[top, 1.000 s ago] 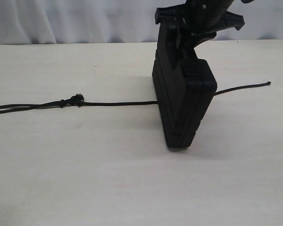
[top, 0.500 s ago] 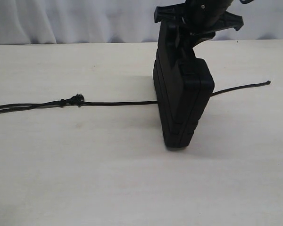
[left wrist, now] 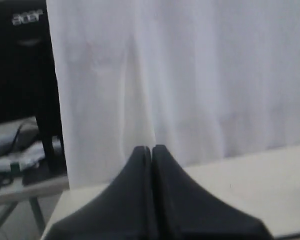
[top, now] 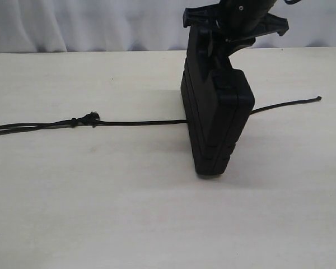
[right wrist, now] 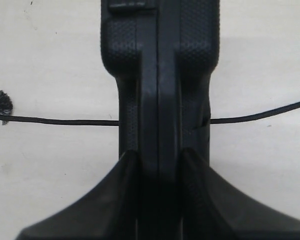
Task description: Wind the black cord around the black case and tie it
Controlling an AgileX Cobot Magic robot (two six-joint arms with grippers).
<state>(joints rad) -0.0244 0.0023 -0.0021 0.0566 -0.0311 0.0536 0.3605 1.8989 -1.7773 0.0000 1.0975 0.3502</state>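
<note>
The pale table [top: 101, 213] carries the black cord [top: 140, 122], stretched flat, and the black case [top: 215, 123] on end

Case [top: 215, 120], in R gripper [right wrist: 159, 162], is tilting slightly: near upper corner is drawing in leftward.

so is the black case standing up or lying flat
Standing up: the flat matte black plastic case rests on a narrow edge on the pale table, its top pinched by the right gripper.

Black, tapered, apparently plastic jaws
</note>
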